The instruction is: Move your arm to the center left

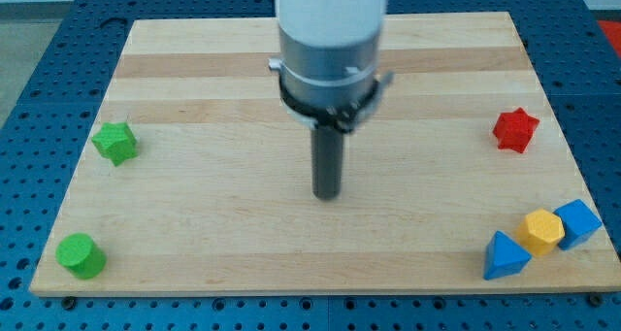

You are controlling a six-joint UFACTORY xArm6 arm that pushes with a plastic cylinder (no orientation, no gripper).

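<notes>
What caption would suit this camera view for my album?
My tip rests mid-board, far from the green star, green cylinder and right-hand blocks.

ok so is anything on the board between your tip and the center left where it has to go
Nothing visible. My tip stands mid-board on the wooden board, with bare wood toward the view's left. The green star block sits at the left edge, slightly above the tip's level; the green cylinder block lies lower.

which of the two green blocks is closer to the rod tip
The green star-shaped block at the view's left edge. It lies nearer my tip than the green cylinder, which sits farther off in the bottom-left corner.
</notes>
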